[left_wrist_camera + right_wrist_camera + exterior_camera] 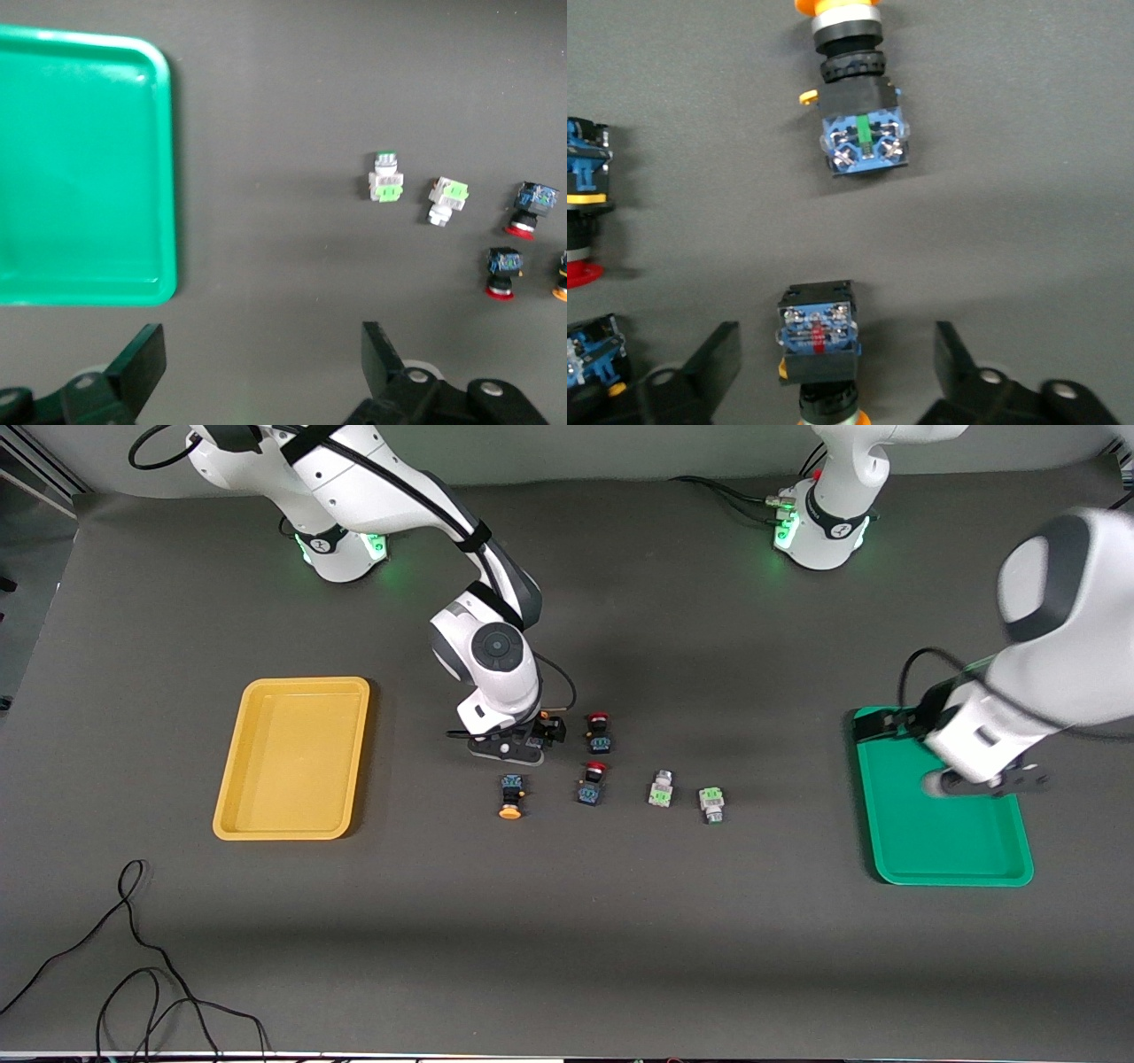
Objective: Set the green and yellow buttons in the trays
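Right gripper (833, 363), jaws apart, straddles a dark yellow-capped plastic button (819, 341) mid-tabletop to grasp it; left gripper (257, 376), jaws apart, moves quickly, high above the table, by the green plastic tray (966, 850).

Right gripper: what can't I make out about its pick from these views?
- Right wrist view: the yellow button sits between the fingers of the open right gripper, its cap cut off by the edge.
- Front view: that arm's wrist mostly hides this button.
- Front view: the left gripper, by the green tray, is blurred.
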Controlling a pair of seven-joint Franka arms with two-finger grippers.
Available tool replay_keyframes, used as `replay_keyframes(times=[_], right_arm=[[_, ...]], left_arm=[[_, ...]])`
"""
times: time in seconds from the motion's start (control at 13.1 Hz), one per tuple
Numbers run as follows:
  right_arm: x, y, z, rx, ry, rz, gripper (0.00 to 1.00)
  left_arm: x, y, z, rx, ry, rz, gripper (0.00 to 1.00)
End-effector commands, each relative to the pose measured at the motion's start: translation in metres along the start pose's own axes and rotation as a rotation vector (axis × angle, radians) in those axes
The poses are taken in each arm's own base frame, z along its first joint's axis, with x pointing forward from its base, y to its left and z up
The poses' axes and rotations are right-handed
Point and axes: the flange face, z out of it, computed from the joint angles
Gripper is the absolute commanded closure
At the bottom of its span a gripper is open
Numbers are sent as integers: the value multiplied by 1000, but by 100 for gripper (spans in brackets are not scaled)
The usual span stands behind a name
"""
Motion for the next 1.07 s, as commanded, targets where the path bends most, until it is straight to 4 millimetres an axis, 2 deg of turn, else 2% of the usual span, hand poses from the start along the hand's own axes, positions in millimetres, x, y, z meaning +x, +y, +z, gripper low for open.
replay_keyframes(times=[0.0, 0.23, 0.38, 0.46, 0.54, 0.61, 0.77, 0.84, 1.0], right_arm=[[0, -7, 5, 11, 16, -20, 36], [0, -8, 13, 20, 22, -22, 48], [2, -9, 8, 25, 25, -23, 75], [7, -12, -2, 34, 32, -22, 84], [11, -11, -18, 20, 22, -18, 86], [18, -12, -43, -5, 4, -24, 86], [45, -6, -113, -17, -91, -14, 87], [60, 4, -146, 9, -153, -37, 87], [99, 56, -194, 34, -210, -72, 87]], left_arm=[[20, 26, 39, 9, -5, -29, 1], [35, 75, 100, 23, 15, -33, 1], [50, 99, 153, 21, 40, -3, 2], [55, 108, 176, 20, 54, 8, 2], [58, 114, 196, 19, 63, 17, 2], [59, 119, 217, 21, 69, 24, 2], [54, 117, 252, 21, 90, 25, 1], [51, 117, 268, 21, 102, 29, 1], [42, 126, 290, 21, 113, 22, 1]])
